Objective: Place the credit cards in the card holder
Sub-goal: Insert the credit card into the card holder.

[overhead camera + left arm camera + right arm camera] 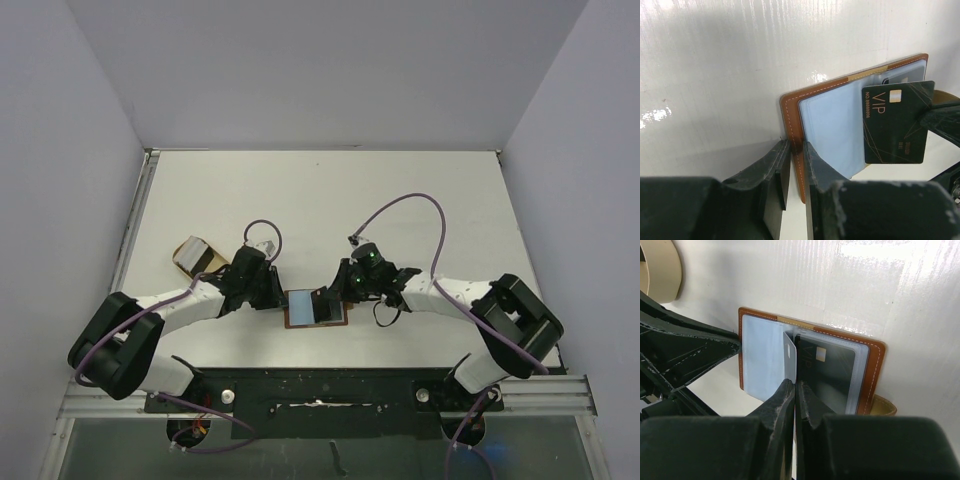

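The card holder point(300, 312) lies open near the front edge, brown outside and pale blue inside. My left gripper point(278, 298) is shut on its left brown edge point(792, 125); its fingertips point(796, 150) pinch the leather. My right gripper point(338, 292) is shut on a credit card point(895, 125), dark with "VIP" on its face and pale grey on its back point(789, 357). The card stands upright on edge over the holder's middle fold. My right gripper's tips point(795, 385) meet on its upper edge. Another dark card point(832, 375) lies under the clear sleeve on the holder's right half.
A tan rounded dish point(197, 255) with something pale grey in it stands on the table just left of and behind my left gripper; its rim shows in the right wrist view point(662, 270). The holder's snap strap point(882, 405) sticks out at its right edge.
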